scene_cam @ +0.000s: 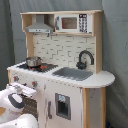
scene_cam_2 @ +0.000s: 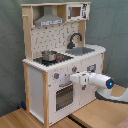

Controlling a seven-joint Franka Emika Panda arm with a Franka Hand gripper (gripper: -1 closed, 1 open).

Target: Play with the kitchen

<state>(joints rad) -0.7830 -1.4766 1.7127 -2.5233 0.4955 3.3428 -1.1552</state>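
At lower left of the first exterior view, the white arm's pincer point(scene_cam: 22, 90) sits clear in front of the oven below the knobs point(scene_cam: 34, 83); finger state cannot be told. The kitchen point(scene_cam: 70, 95) fills frame centre: small pot point(scene_cam: 33, 61) on the hob, then grey sink point(scene_cam: 73, 73), black faucet point(scene_cam: 85, 58); microwave point(scene_cam: 75, 22) upper right.

Matt white kitchen point(scene_cam: 70, 95) with pale wood trim carries a shiny metal pot point(scene_cam_2: 49, 55).
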